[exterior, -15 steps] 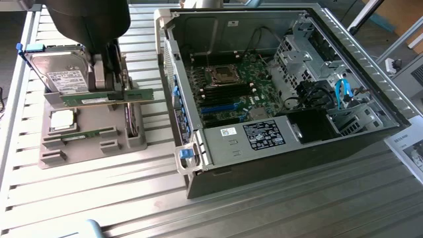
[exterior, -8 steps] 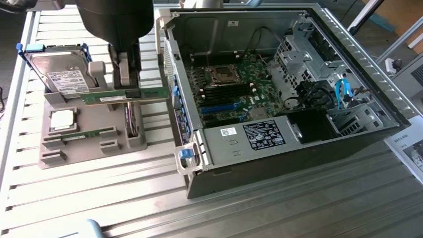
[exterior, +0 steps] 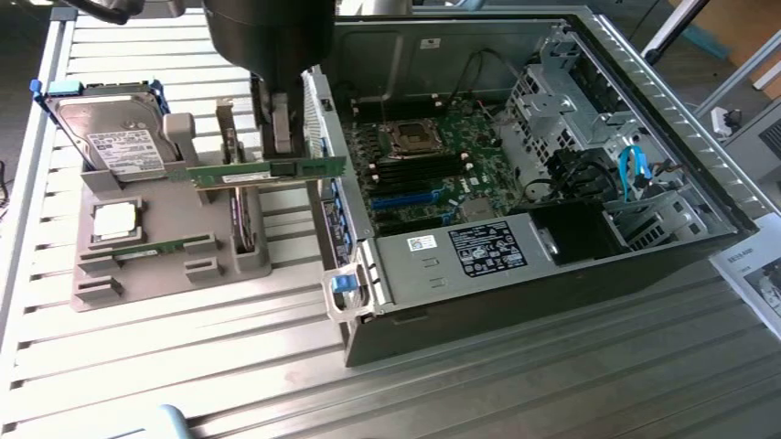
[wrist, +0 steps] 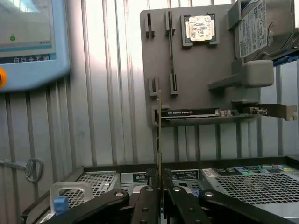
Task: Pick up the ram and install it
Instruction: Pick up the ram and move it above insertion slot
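My gripper [exterior: 283,151] is shut on the ram [exterior: 238,173], a long green stick with a pale label. I hold it level in the air above the grey holder tray [exterior: 146,274], next to the open computer case's side wall [exterior: 327,137]. In the wrist view the ram [wrist: 159,135] appears edge-on as a thin strip rising from between my black fingers [wrist: 148,205]. The motherboard [exterior: 422,160] with its dark memory slots lies inside the case, toward the exterior view's right of the ram.
The tray holds another green stick [exterior: 165,247], a processor [exterior: 116,219], a silver hard drive [exterior: 116,137] and an upright card [wrist: 205,113]. A teach pendant [wrist: 28,42] lies on the slatted table. The power supply [exterior: 476,251] and drive cage [exterior: 561,101] crowd the case.
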